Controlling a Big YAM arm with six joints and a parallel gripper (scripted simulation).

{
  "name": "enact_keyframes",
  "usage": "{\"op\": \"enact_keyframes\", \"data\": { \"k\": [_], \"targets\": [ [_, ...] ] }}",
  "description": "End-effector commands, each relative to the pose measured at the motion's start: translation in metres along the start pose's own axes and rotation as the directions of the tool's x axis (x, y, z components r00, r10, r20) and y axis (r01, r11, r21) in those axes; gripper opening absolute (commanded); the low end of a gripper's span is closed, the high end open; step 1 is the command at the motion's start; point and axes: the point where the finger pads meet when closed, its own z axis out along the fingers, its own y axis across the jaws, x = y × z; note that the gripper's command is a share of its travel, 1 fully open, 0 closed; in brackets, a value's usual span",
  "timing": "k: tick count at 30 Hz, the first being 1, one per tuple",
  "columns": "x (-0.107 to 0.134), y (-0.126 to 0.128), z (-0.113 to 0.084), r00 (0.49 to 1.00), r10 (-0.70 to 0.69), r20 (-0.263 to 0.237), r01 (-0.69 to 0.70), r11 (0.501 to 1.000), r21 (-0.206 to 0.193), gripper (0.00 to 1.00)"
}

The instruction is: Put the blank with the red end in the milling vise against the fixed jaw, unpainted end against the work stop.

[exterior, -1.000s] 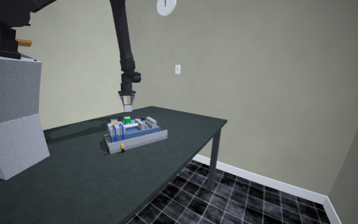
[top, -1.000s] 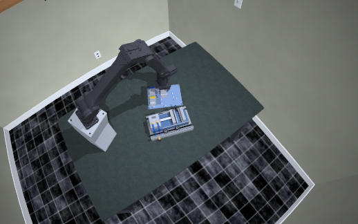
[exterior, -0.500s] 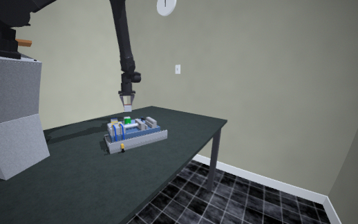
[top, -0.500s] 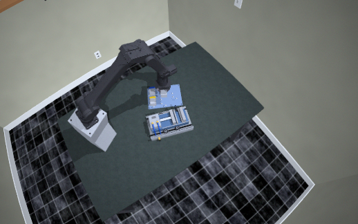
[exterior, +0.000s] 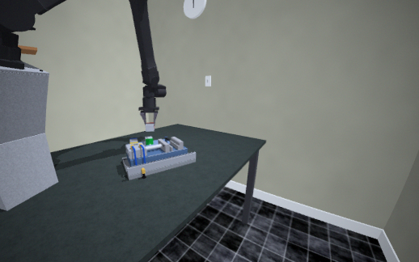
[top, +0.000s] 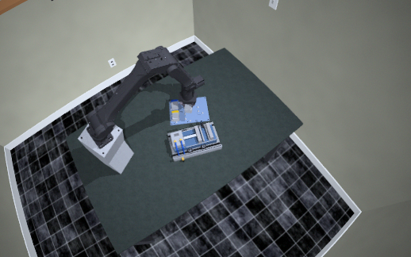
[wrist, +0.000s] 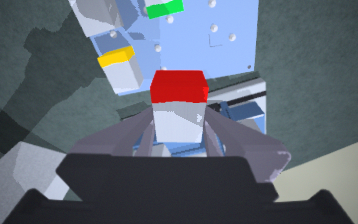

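Jaws of my black two-fingered gripper (exterior: 150, 120) (wrist: 179, 122) pinch the pale rectangular blank with the red end (exterior: 150, 127) (wrist: 179, 107), which I hold up in the air, well above the dark green tabletop (top: 246, 95) (exterior: 178, 202) (wrist: 320, 100); on the flat blue plate (top: 201, 115) (wrist: 210, 55) I see the yellow-ended pale block (top: 175, 115) (wrist: 121, 72) and the green-ended one (wrist: 165, 7), and beside that plate sits the grey-and-blue milling vise (top: 194, 139) (exterior: 159, 155) with its blue hoses, my red-ended blank outside it
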Motion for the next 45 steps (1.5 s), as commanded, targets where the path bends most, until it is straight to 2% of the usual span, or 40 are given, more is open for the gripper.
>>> {"op": "enact_keyframes", "data": {
  "k": [1, 3, 7, 17, 19, 23, 27, 30, 34, 36, 37, 45],
  "targets": [
    [0.0, -0.024, -0.019, 0.995, 0.098, 0.028, -0.099, 0.995, 0.031, 0.0],
    [-0.008, -0.018, -0.022, 0.995, 0.097, 0.035, -0.098, 0.995, 0.032, 0.0],
    [0.006, -0.026, -0.018, 0.981, 0.194, 0.029, -0.195, 0.981, 0.025, 0.0],
    [0.01, -0.035, -0.02, 0.91, 0.413, 0.046, -0.414, 0.91, 0.021, 0.0],
    [0.01, -0.035, -0.02, 0.91, 0.413, 0.046, -0.414, 0.91, 0.021, 0.0],
    [0.023, -0.041, -0.017, 0.852, 0.521, 0.039, -0.522, 0.853, 0.016, 0.0],
    [0.027, -0.051, -0.019, 0.783, 0.62, 0.051, -0.622, 0.783, 0.014, 0.0],
    [0.025, -0.047, -0.02, 0.734, 0.677, 0.051, -0.678, 0.735, 0.006, 0.0],
    [0.039, -0.059, -0.018, 0.629, 0.776, 0.05, -0.777, 0.629, 0.004, 0.0],
    [0.039, -0.059, -0.018, 0.629, 0.776, 0.05, -0.777, 0.629, 0.004, 0.0],
    [0.036, -0.058, -0.02, 0.61, 0.791, 0.054, -0.792, 0.61, 0.002, 0.0],
    [0.054, -0.07, -0.018, 0.373, 0.927, 0.049, -0.928, 0.373, -0.011, 0.0]
  ]
}}
